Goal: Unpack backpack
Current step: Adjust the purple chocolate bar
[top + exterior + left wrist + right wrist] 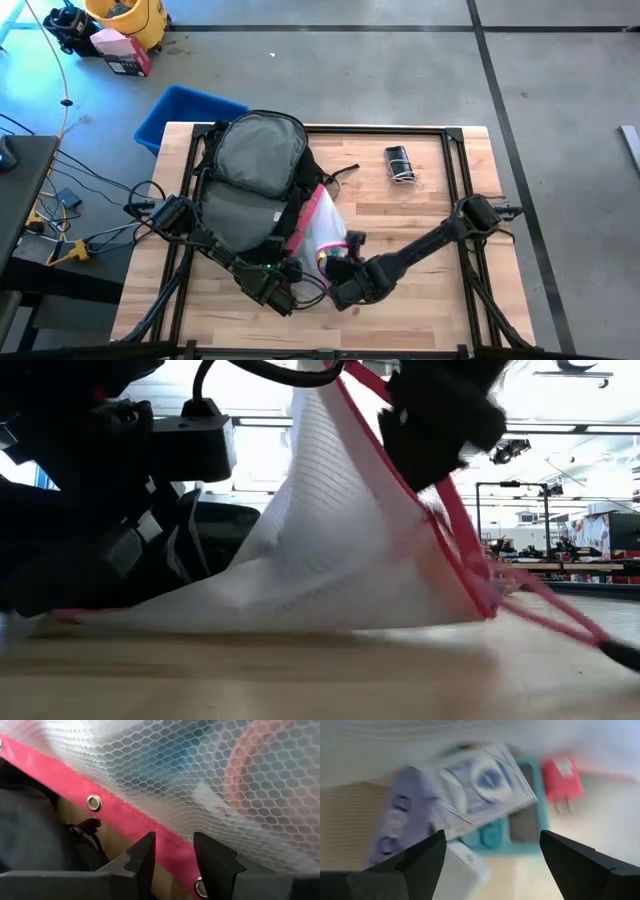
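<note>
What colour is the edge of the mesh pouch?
Pink, on the pouch edge; the left wrist view shows it best.

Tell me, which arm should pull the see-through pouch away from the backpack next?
Right, probably. The right hand is open over the pouch, on the side away from the backpack, so it could drag it clear. The left hand is crowded against the backpack at the pouch's pink edge.

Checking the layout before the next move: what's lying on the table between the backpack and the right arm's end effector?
High view: the clear pink-edged pouch lies between the backpack and the right end effector.
</note>
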Robot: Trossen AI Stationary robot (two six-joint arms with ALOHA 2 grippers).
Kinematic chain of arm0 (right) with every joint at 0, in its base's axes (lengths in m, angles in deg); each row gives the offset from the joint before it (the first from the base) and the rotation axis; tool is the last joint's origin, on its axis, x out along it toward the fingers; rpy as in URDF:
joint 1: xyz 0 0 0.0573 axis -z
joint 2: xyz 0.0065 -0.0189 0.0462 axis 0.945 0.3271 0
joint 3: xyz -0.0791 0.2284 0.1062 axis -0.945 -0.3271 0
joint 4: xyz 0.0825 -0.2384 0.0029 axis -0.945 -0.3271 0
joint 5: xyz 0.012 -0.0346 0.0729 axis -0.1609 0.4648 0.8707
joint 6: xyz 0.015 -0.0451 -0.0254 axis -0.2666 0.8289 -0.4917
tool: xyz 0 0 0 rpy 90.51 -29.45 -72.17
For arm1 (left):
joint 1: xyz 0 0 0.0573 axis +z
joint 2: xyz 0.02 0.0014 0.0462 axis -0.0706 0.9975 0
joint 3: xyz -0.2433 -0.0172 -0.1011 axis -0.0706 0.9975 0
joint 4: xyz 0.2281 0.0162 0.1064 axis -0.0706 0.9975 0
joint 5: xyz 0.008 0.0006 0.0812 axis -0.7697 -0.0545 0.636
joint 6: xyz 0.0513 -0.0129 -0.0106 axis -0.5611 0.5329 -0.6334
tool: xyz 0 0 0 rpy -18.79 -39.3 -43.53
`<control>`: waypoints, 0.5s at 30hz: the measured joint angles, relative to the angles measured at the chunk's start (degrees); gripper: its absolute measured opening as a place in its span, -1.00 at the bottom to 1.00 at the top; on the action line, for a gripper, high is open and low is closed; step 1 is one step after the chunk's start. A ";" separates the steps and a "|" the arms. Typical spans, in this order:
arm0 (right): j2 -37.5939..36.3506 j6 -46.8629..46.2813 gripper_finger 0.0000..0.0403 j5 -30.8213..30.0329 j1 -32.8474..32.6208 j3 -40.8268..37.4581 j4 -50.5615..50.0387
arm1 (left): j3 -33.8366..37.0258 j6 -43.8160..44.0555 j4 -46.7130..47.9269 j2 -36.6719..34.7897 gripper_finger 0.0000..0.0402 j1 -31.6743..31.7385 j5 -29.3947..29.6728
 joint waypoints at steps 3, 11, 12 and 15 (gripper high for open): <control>-0.05 2.57 0.52 7.51 -0.01 0.01 3.60 | 0.00 0.02 0.04 0.00 -0.42 -0.04 -0.08; -0.05 3.19 0.52 21.49 -1.31 0.01 12.56 | -0.02 0.04 -0.20 -0.02 -0.42 -0.04 -1.24; -0.05 3.16 0.52 22.95 -1.53 0.01 13.41 | -0.02 0.04 -0.24 -0.02 -0.42 -0.04 -1.30; -0.05 3.06 0.52 28.09 -2.04 0.01 16.20 | -0.02 0.34 -0.27 -0.02 -0.42 -0.04 -1.33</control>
